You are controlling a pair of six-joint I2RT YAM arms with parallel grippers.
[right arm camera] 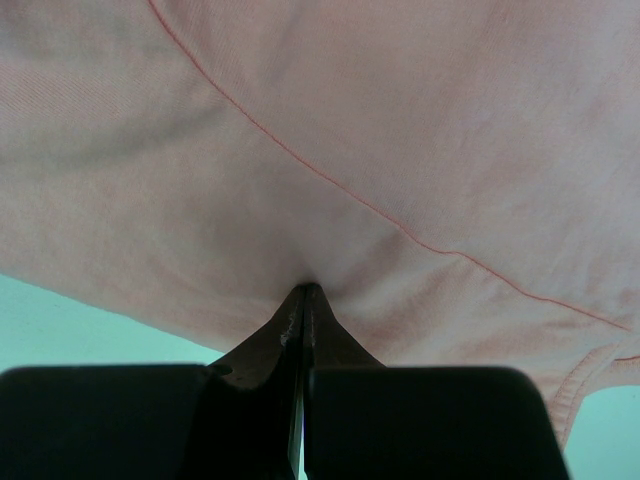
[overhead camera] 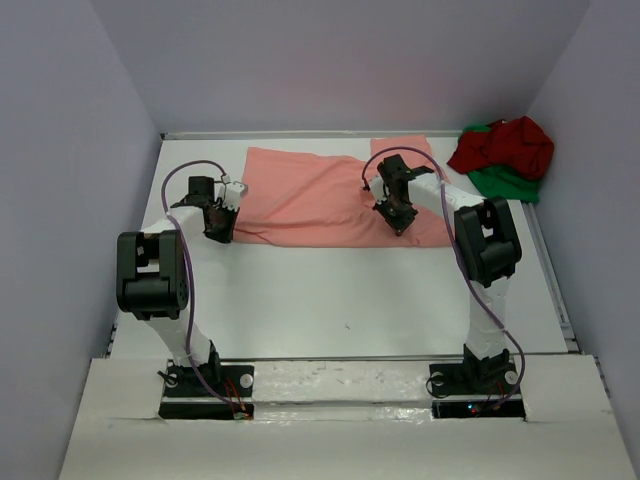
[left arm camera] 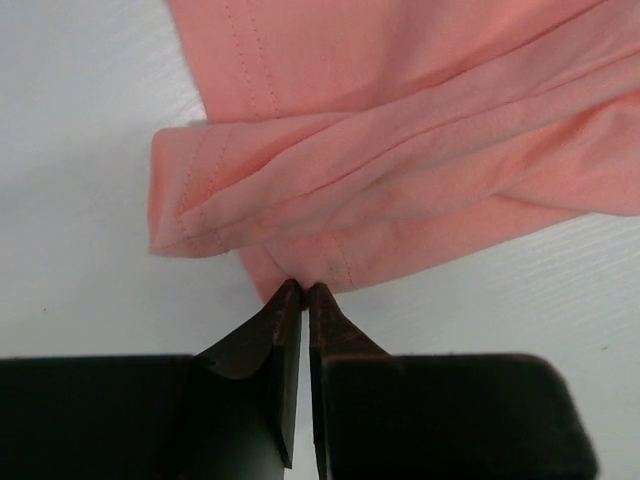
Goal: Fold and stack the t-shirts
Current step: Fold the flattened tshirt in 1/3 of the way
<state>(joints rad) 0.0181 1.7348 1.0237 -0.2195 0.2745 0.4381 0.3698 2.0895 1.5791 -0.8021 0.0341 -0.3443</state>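
Observation:
The salmon-pink t-shirt (overhead camera: 310,195) lies partly folded on the white table (overhead camera: 330,300), toward the back middle. My left gripper (overhead camera: 220,226) is shut on its near left corner, and in the left wrist view the tips (left arm camera: 303,290) pinch the hem of the shirt (left arm camera: 400,150). My right gripper (overhead camera: 400,218) is shut on the shirt's near right part. In the right wrist view the cloth (right arm camera: 350,130) puckers at the tips (right arm camera: 305,290). The dark red t-shirt (overhead camera: 512,143) lies crumpled on the bright green t-shirt (overhead camera: 505,183) at the back right corner.
Grey walls close the table at the left, back and right. The right arm's upper link (overhead camera: 487,238) hangs over the table's right side, the left arm's link (overhead camera: 152,272) over its left side. White table surface stretches between the shirt and the arm bases.

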